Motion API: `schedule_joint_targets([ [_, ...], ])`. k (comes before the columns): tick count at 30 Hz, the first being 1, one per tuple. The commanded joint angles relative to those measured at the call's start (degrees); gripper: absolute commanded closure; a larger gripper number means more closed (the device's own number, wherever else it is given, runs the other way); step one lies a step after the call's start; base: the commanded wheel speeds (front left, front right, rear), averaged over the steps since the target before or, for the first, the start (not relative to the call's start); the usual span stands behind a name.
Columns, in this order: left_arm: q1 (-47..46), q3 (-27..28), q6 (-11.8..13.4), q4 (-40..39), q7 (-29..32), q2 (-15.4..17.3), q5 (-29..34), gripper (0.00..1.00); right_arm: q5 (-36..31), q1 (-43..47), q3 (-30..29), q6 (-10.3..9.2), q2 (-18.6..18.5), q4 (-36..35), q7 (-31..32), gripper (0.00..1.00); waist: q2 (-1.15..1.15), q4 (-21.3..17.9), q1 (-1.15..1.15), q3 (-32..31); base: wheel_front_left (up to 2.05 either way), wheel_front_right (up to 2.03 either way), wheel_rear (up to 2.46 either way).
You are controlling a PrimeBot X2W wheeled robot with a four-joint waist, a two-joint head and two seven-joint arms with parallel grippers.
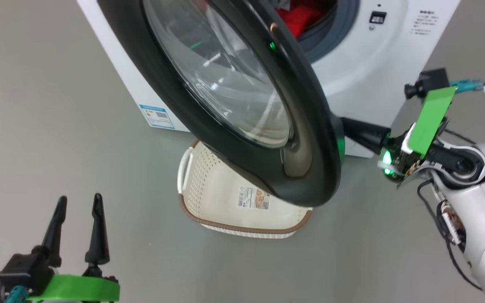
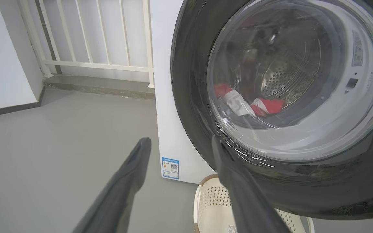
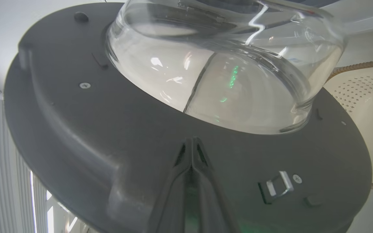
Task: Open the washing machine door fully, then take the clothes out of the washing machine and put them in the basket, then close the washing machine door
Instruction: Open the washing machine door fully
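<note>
The washing machine (image 1: 352, 80) stands at the top of the head view with its door (image 1: 310, 139) swung partly out, black rim toward me. Red clothes (image 1: 297, 19) lie in the drum, and the left wrist view shows the clothes (image 2: 267, 105) through the door (image 2: 189, 97) glass. The basket (image 1: 225, 202) sits on the floor under the door. My right gripper (image 1: 344, 123) is shut with nothing held. In the right wrist view my right gripper (image 3: 192, 141) has its tips against the door's grey inner side (image 3: 76, 129), below the glass bowl (image 3: 222, 81). My left gripper (image 1: 78, 202) is open and empty at the lower left.
Grey floor surrounds the machine. A blue label sticker (image 2: 170, 168) is low on the machine's white side (image 2: 167, 97). A white railing (image 2: 92, 38) and a wall (image 2: 5, 58) stand behind. The door's metal latch hook (image 3: 278, 187) is near my right fingers. The basket (image 3: 361, 97) rim shows beside the door.
</note>
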Motion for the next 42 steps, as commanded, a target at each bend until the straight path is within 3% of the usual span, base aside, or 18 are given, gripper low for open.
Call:
schedule_joint_targets([
  [1,-0.03,2.10,-0.17,-1.14,-0.70,1.04,0.64,0.00,0.50,1.53,0.93,0.09,0.96,-2.06,0.49,1.00,0.00,1.01,0.00,-1.04,0.00,0.00,0.00],
  [20,1.90,2.36,-0.17,-0.34,-0.70,0.93,0.61,0.00,2.77,9.47,1.31,0.09,3.37,-7.53,1.16,1.00,0.00,6.10,0.00,-4.68,0.00,0.00,0.00],
  [42,3.37,1.34,-0.17,0.65,-0.70,1.44,0.92,0.00,1.65,11.44,3.85,0.09,10.64,-7.73,1.28,1.00,0.00,15.15,0.00,-8.28,0.00,0.00,0.00],
])
